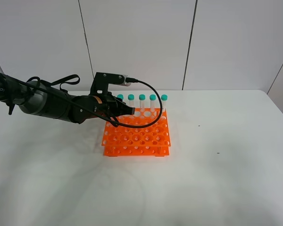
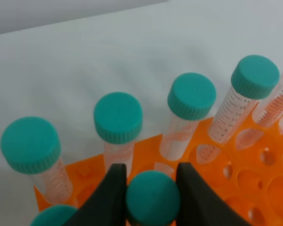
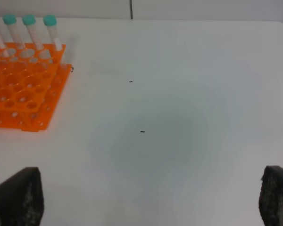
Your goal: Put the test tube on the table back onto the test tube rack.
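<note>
**Left claw grips a tube upright over the rack**

On the left of the high view, the left arm (image 1: 47,103) reaches in across the white desk (image 1: 217,179) toward the rack (image 1: 137,134). Its claw (image 1: 127,111) sits over the rack's back left part, just in front of the back row of tubes.

In the left wrist view the left claw (image 2: 152,197) is clenched on the tube (image 2: 153,197): the two dark fingers (image 2: 108,197) press the teal cap from either side. The camera looks down on the top of the cap, so the tube's long axis runs roughly vertical, cap up and tip down toward the orange grid. Its body and tip are hidden below the cap, so I cannot tell whether the tip is already in a hole.

Behind it the back row (image 2: 191,96) stands upright in the rack, caps up, with graduation marks showing on the clear bodies. The high view shows five teal caps in that row. Another cap (image 2: 52,216) shows at the edge of the wrist view, beside the held tube.

To the right the desk is bare apart from a few small dark specks (image 1: 218,152).

The right arm is out of the high view. In its wrist view the right claw (image 3: 151,200) is released, its fingers (image 3: 16,197) spread wide over the desk, well apart from the rack (image 3: 23,92) and holding nothing.
</note>
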Tool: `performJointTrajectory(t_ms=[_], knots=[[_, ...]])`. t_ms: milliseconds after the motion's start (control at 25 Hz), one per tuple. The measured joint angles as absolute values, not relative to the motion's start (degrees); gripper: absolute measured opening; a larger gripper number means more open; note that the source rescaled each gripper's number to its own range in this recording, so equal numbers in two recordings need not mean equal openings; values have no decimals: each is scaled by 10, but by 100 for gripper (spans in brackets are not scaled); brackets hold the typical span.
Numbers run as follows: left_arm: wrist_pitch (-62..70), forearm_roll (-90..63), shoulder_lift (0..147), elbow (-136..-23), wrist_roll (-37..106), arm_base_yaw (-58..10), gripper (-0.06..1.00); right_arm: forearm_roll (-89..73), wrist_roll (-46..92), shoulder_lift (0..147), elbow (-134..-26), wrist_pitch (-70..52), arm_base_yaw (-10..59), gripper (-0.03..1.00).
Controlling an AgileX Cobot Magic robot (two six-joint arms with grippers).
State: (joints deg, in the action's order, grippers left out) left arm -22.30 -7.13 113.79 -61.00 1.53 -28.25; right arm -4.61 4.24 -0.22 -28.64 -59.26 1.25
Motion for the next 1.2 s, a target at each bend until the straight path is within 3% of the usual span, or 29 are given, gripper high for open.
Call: performJointTrajectory(t_ms=[200,240,360,440,640,1080,1160,1200], knots=[[-224,-71,1138,-609,15,-283,1,-46,42,-2,-286,-593,12,100],[-224,-71,1138,-609,15,-283,5,-46,42,-2,-286,-593,12,100],[-220,-71,1138,-609,5,-283,32,-46,42,-2,-286,-593,12,100],[-218,-70,1133,-609,0,-283,42,-46,42,-2,-286,-593,12,100],[-205,-70,1107,-609,-4,-284,48,-46,42,-2,-286,-593,12,100],[-123,-70,969,-609,-6,-285,49,-46,42,-2,-286,-593,12,100],[-92,-70,929,-609,-6,-285,56,-46,42,-2,-286,-593,12,100],[-67,-70,910,-609,-6,-285,65,-46,42,-2,-286,-593,12,100]])
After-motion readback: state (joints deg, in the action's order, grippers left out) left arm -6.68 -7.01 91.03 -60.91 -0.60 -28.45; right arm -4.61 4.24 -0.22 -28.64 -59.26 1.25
